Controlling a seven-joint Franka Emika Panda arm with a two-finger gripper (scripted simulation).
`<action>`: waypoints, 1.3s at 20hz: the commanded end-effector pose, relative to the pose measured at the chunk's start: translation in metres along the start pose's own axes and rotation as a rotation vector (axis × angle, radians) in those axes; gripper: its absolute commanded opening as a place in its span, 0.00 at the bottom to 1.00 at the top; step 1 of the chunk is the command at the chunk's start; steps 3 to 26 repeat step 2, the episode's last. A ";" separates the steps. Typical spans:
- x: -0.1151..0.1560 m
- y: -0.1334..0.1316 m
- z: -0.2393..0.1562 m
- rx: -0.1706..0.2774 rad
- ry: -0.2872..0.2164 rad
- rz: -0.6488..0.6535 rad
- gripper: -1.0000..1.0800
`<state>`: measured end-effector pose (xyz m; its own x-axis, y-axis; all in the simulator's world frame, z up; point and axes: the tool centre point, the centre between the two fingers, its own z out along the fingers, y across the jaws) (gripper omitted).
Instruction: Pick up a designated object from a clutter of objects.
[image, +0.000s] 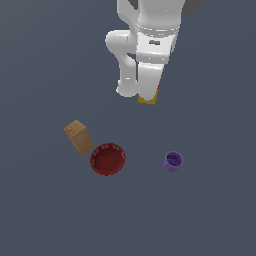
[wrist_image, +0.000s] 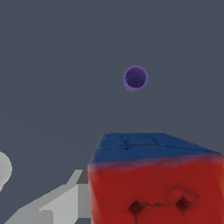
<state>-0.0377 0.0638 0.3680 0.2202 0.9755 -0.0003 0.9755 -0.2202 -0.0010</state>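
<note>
The small multicoloured block (wrist_image: 153, 183) fills the near part of the wrist view, showing a red face and a blue face. In the exterior view only a yellow and red sliver of the block (image: 148, 99) shows under the white arm. My gripper (image: 149, 93) is mostly hidden by the arm. One grey finger (wrist_image: 65, 203) lies against the block's side; the other finger is hidden behind the block. The block sits close to the wrist camera, well above the floor, so the gripper is shut on it.
A tan brown box (image: 79, 136) lies tilted beside a dark red round bowl (image: 107, 159). A small purple cup (image: 173, 161) stands apart toward the exterior view's right; it also shows in the wrist view (wrist_image: 135, 78), far below on the grey floor.
</note>
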 end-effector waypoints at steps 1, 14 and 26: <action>0.001 0.001 -0.003 -0.001 0.000 0.000 0.00; 0.001 0.001 -0.003 -0.001 0.000 0.000 0.00; 0.001 0.001 -0.003 -0.001 0.000 0.000 0.00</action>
